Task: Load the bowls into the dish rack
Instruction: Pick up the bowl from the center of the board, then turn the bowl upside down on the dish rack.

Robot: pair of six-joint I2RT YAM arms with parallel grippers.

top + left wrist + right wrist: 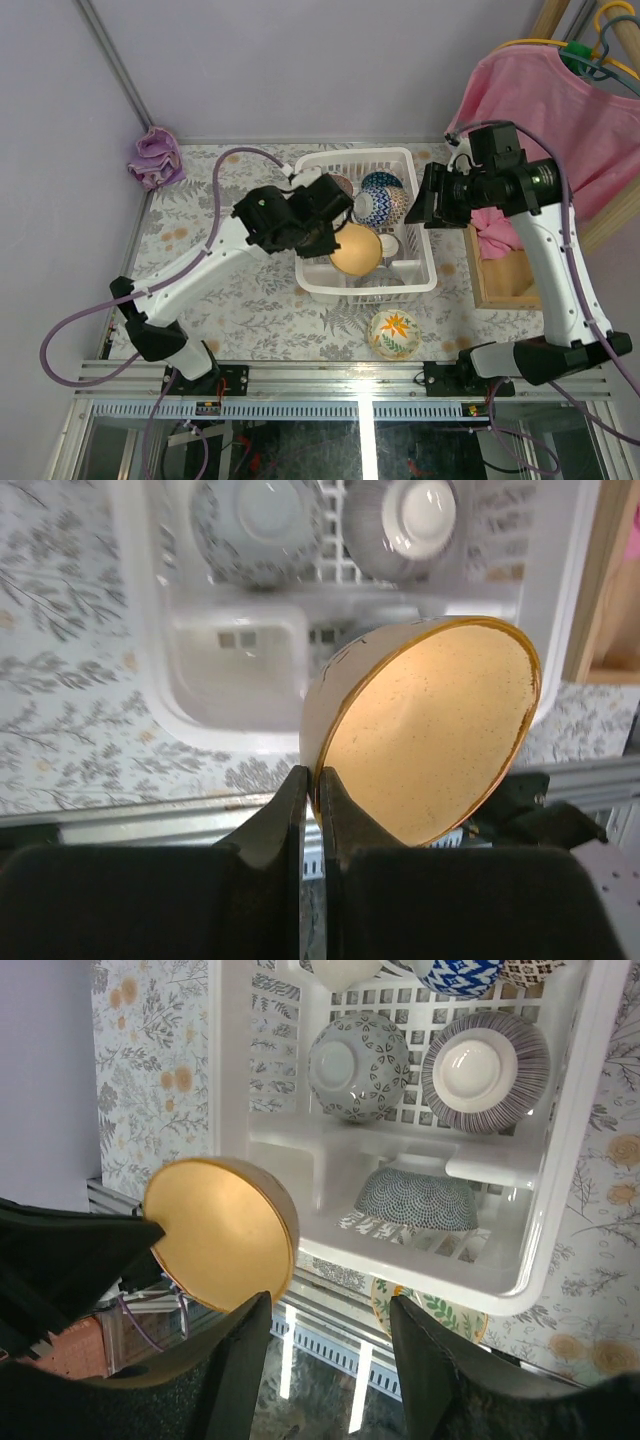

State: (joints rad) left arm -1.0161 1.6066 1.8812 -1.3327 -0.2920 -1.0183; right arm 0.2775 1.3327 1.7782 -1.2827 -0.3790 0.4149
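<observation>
Left fingers (283, 820) clenched on tan bowl (430, 730) rim, above rack (362, 290). Right fingers (235, 1370) released, empty. Bring over rack's middle to right gripper, clear of dotted bowl (415, 1200).

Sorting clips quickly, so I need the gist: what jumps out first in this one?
A tan-yellow bowl, pinched by its rim in the shut left gripper, hangs tilted over the white dish rack. The rack holds several patterned bowls, while a flower-painted bowl sits on the table in front of it. A pink garment hangs at the far right.
</observation>
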